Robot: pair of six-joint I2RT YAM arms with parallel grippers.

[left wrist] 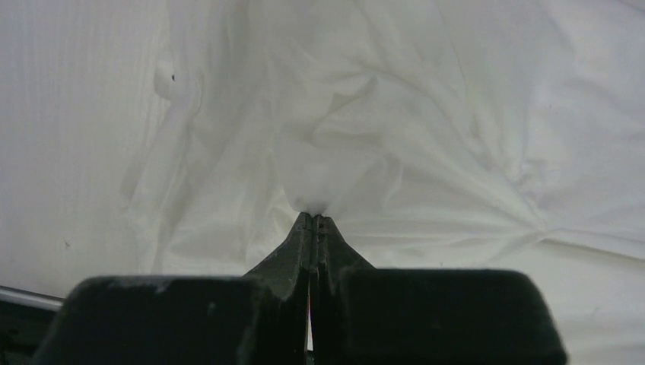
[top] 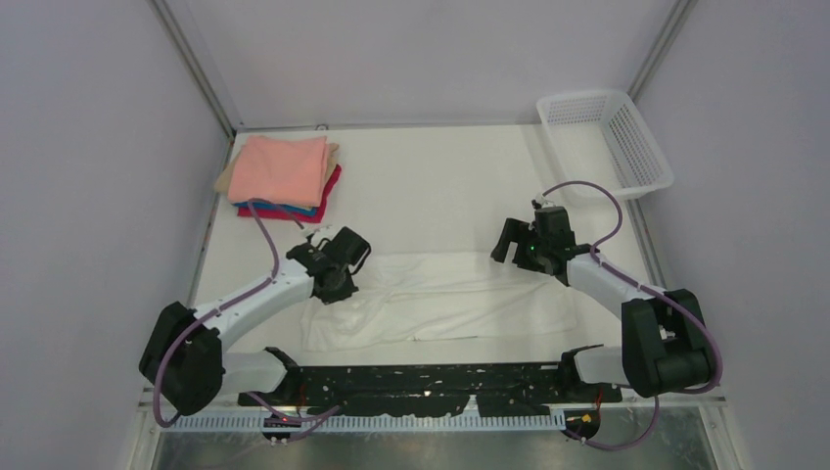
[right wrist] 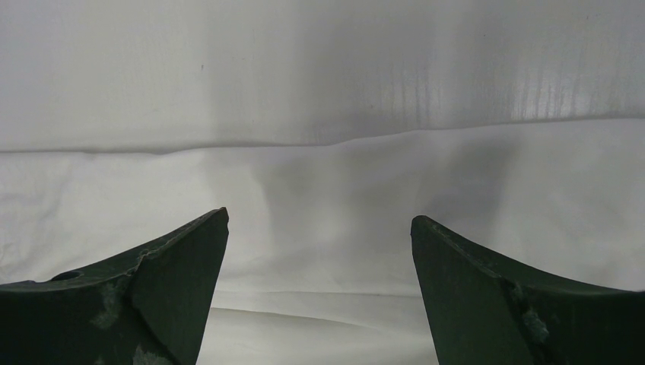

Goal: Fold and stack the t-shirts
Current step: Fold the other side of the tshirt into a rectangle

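Stack of folded t-shirts (top: 284, 174), salmon-pink on top, sits at 10 o'clock, left gripper (left wrist: 313, 219) is clamped on a pinch of the wrinkly white t-shirt (top: 460, 299) lying mid-table, right gripper (right wrist: 320, 215) hangs wide open over its 2 o'clock corner, white plastic mesh basket (top: 641, 147) at 1 o'clock.

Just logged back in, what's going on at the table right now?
The left gripper is shut on a pinch of the white shirt, which lies spread across the middle of the table. The right gripper is open over the shirt's far edge, holding nothing. Folded shirts sit stacked at the far left, a basket at the far right.
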